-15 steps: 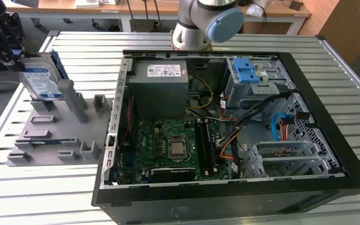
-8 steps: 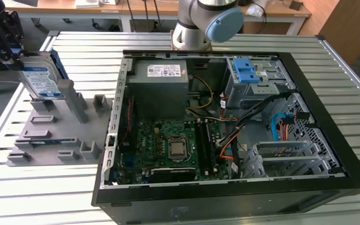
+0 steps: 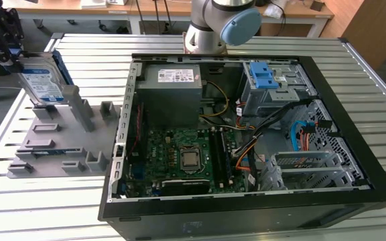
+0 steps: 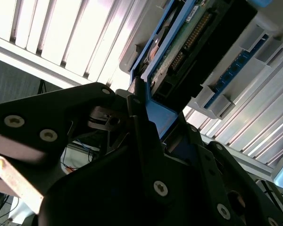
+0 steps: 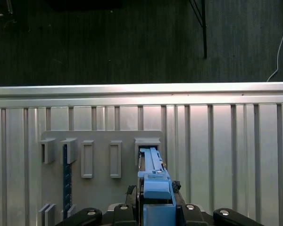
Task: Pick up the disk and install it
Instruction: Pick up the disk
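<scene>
Disk [image 3: 42, 83]: upright at grey rack [image 3: 66, 135] slot, 9 o'clock of open case [image 3: 247, 216]. End effector [image 3: 13, 50]: clenched on disk's blue bracket. Step judged: pick-up; straight lift clear of slot called for.

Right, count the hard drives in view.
1. The silver-grey rectangular hard drive in its blue plastic bracket stands in the grey plastic holder at the exterior view's left, gripped by the black end effector. Others may hide in the grey metal cage.
</scene>
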Robot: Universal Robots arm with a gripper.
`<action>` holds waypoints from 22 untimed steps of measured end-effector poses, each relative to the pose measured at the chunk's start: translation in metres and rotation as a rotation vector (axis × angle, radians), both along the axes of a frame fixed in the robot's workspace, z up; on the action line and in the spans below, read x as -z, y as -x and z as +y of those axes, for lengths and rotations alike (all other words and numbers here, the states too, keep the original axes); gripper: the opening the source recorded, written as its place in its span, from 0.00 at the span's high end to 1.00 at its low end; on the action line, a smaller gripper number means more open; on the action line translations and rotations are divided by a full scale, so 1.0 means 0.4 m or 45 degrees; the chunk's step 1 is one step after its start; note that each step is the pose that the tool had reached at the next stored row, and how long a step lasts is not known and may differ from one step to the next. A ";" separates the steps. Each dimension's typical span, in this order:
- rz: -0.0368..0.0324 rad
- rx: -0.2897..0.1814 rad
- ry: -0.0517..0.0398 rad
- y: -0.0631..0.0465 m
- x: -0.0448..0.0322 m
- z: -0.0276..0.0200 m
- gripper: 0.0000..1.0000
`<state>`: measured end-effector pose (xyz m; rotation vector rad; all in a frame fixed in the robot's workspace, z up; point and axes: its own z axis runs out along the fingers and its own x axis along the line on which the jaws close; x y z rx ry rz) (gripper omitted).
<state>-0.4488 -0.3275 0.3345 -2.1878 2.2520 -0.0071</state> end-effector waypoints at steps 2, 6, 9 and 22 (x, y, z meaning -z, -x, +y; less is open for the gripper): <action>0.0000 0.000 0.000 0.000 -0.005 0.000 0.63; -0.0002 0.000 0.000 0.000 -0.015 0.000 0.63; -0.0001 0.000 0.000 0.000 -0.022 0.000 0.63; -0.0009 0.000 0.000 0.000 -0.046 0.000 0.63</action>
